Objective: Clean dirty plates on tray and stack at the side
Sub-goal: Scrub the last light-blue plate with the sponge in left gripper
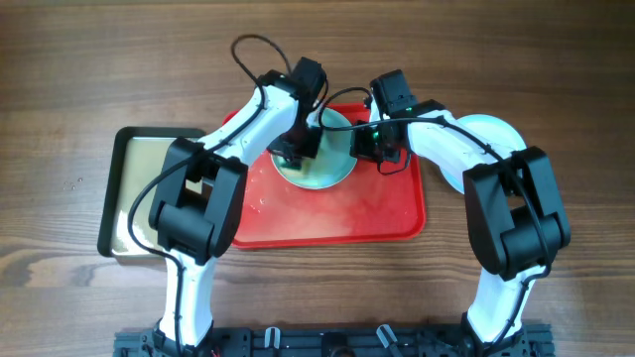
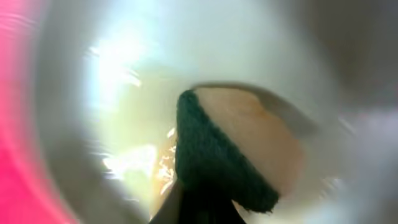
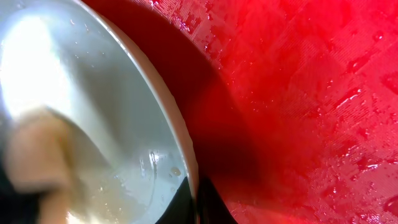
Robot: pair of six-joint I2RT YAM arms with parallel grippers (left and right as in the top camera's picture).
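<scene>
One pale, round, shallow plastic plate (image 1: 329,171) is seen just above the centre of the overhead view. It lies in the upper middle of the large rectangular red plastic tray (image 1: 337,220), so that spills are caught by the raised rim.

The left gripper (image 1: 295,149) is lowered onto the plate's left part. It is clenched on a block sponge (image 2: 231,146) of yellowish foam backed with dark green scouring pad. In the left wrist view the sponge is pressed against the plate's inside (image 2: 118,74), beside a wet yellowish smear at lower centre, presumably so the soil can be rubbed off.

The right gripper (image 1: 382,149) is set at the plate's right edge. In the right wrist view its dark fingers (image 3: 205,202), at the bottom of the frame, are closed over the pale rim (image 3: 177,134), with the wet red tray floor (image 3: 298,93) on the right. The plate is probably pinned this way so that it cannot slide or spin under the scrubbing.

A second plate (image 1: 494,129), pale sky-blue, is placed off the tray at the upper right and is half hidden by the right arm; this appears to be the stacking spot. A third plate cannot be made out.

A smaller black-rimmed tray (image 1: 144,164) with a beige inside is set at the left, touching or slightly overlapping the red tray.
</scene>
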